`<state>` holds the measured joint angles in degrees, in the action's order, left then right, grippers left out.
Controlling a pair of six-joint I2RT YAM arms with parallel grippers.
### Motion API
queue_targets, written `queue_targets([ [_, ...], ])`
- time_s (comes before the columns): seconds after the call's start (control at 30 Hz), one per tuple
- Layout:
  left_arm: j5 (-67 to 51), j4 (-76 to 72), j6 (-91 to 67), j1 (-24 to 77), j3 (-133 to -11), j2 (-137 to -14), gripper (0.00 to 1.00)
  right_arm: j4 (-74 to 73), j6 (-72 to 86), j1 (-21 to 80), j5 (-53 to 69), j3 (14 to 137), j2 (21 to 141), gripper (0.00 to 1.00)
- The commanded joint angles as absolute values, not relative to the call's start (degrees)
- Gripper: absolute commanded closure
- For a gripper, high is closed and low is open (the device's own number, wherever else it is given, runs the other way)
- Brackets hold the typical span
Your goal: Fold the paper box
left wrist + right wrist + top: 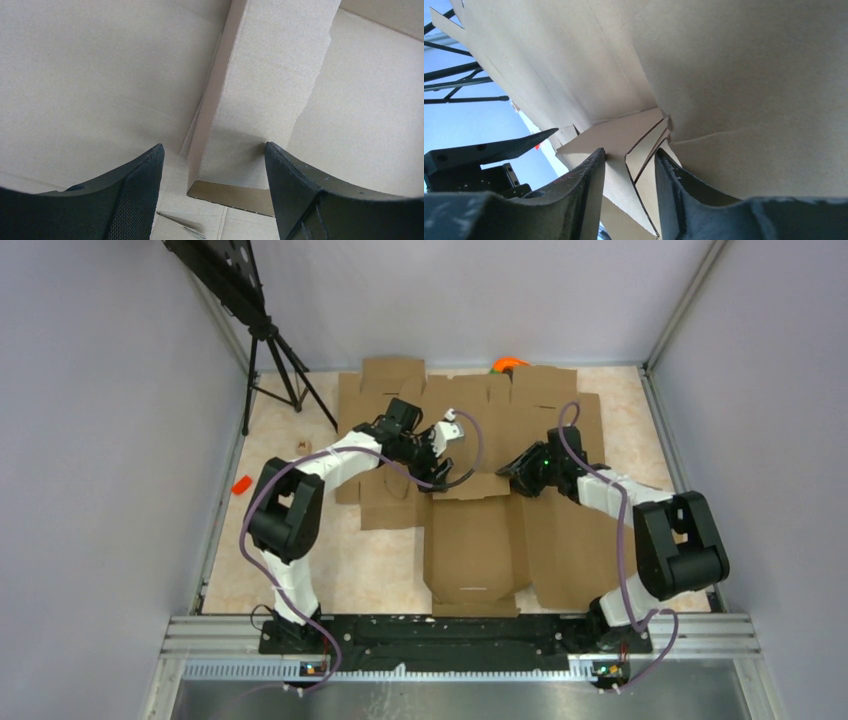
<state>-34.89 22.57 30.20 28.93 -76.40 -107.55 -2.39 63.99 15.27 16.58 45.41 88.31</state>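
Cardboard blanks (pixel 545 390) flat on table (pixel 370 570); tripod (pixel 267 332) (far-left corner).

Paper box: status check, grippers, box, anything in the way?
Left gripper open, straddling raised wall of plain brown cardboard paper box, part-folded. Right gripper shut on its folded corner flap. Flat brown cardboard blanks underneath and beside.

Your black two-finger left gripper (pixel 212 150) gapes wide at the far middle; your right gripper (pixel 630 156) pinches the brown cardboard paper box (pixel 616 134).
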Motion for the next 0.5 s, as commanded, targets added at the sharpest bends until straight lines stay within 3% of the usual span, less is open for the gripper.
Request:
queue_targets([
  [0.0,-32.4,23.6,32.0,29.8,-77.6,-110.3,0.26,2.5,66.8,16.7,17.6,47.0,89.5,0.63],
  [0.13,-32.1,23.9,32.1,30.0,-77.9,-110.6,0.26,1.8,67.0,17.9,16.6,48.1,90.4,0.72],
  [0.2,-32.0,23.9,32.1,30.1,-78.0,-110.6,0.26,1.2,67.0,18.4,15.7,48.5,90.4,0.81],
  [0.47,-32.4,24.2,32.0,30.6,-78.2,-110.8,0.26,0.2,68.9,21.2,10.1,48.9,89.1,0.8],
])
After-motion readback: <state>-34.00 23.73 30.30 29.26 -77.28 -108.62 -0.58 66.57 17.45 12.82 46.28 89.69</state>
